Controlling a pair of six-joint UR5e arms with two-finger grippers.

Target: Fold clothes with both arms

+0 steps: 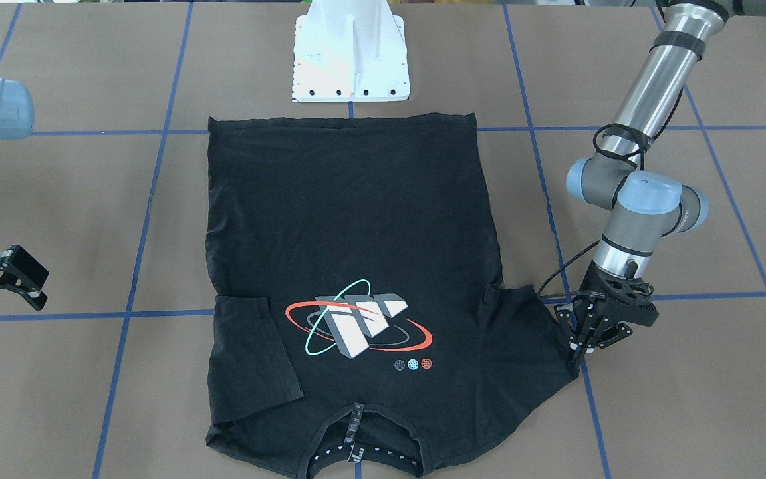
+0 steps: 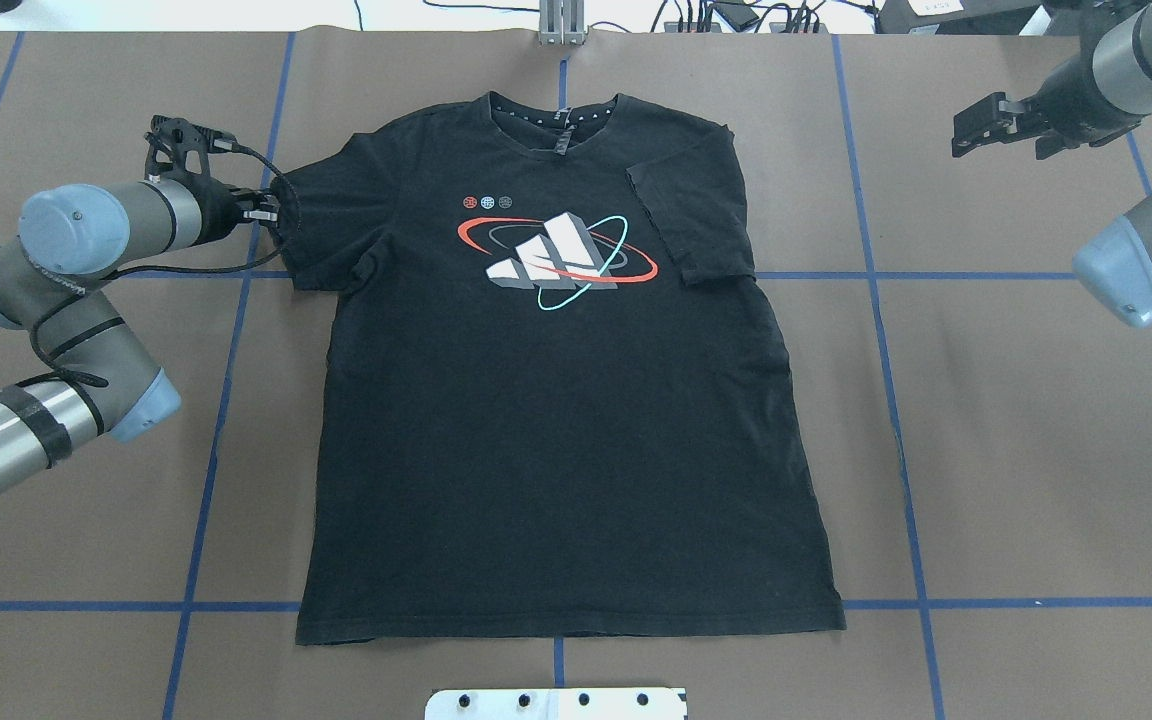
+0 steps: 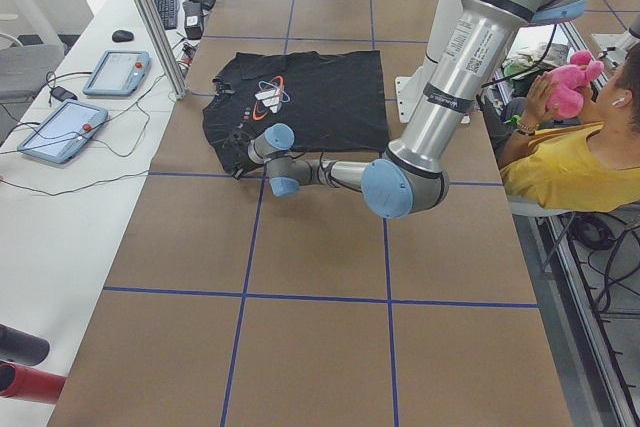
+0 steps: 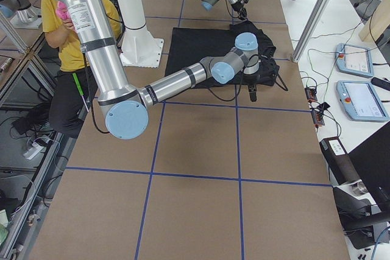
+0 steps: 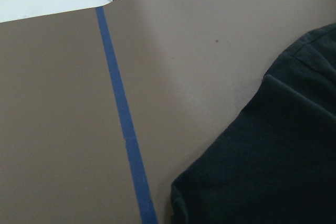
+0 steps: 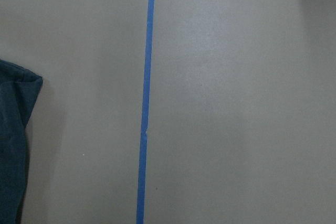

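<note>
Tabletop (image 2: 1036, 450): brown, blue-taped; black T-shirt (image 2: 556, 430) spread flat.
Left end effector (image 2: 271, 212): low, pinching sleeve (image 2: 321, 225) edge.
Right end effector (image 2: 976, 125): off to the side, released.

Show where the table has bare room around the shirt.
Widest bare patch: right of the T-shirt, between its side and the right arm. Another lies between the shirt's lower left side and the left arm. Crowded: the spread sleeve, where the left hand and its cable sit; the hem nearly meets the white pedestal.
</note>
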